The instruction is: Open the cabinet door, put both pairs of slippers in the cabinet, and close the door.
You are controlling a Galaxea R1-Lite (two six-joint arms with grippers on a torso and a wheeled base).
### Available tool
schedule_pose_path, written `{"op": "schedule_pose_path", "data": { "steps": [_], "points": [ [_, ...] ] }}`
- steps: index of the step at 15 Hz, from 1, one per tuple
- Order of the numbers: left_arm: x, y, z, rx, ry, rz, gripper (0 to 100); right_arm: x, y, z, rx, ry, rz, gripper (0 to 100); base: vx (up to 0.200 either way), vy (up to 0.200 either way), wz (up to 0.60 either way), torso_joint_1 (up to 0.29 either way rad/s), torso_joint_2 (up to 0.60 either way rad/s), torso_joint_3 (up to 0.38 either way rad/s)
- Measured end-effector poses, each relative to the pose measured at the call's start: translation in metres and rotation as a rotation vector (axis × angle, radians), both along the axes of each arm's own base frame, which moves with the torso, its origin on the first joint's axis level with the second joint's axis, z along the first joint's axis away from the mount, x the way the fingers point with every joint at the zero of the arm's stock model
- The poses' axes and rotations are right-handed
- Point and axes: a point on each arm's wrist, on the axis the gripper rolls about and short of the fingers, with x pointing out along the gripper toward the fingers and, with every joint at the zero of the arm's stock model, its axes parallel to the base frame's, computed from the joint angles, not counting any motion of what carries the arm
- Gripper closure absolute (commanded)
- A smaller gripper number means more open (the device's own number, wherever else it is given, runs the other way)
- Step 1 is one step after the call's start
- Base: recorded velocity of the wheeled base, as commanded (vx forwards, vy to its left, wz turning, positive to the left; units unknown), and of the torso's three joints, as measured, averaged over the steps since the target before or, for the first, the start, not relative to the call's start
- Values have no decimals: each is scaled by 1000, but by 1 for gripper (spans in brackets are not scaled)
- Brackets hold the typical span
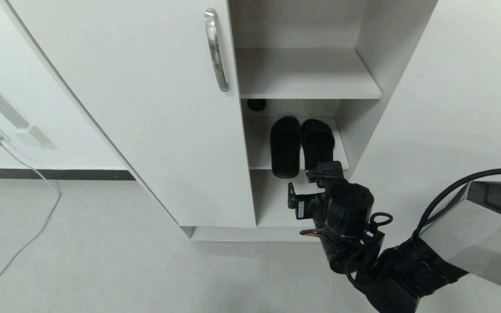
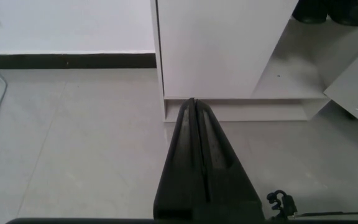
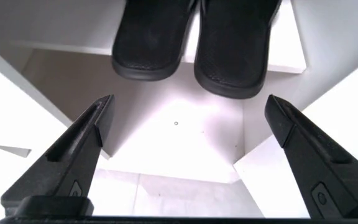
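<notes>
On the cabinet shelf (image 1: 257,148) — black slippers (image 1: 285,145)

Free passage into bottom compartment (image 1: 272,204) and over upper shelf (image 1: 307,71); blocked at middle shelf (image 1: 257,143) by slippers (image 1: 300,145), bounded on right by open door (image 1: 146,108)

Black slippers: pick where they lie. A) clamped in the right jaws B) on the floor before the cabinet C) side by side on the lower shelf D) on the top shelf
C: the black slippers lie side by side on the lower shelf, and the right gripper has its jaws open.
</notes>
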Motion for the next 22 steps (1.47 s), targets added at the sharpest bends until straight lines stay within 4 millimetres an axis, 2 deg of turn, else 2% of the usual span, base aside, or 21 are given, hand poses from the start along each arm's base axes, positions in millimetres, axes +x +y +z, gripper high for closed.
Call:
{"op": "schedule_pose_path", "data": {
  "steps": [9,22],
  "points": [
    [0,0,0,0,1,-3,100,-5,0,-3,-12,12,10,0,0,0,0,-1,1,12],
    [0,0,0,6,1,-11,100,-13,2,-9,-33,32,29,0,0,0,0,2,2,198]
  ]
}}
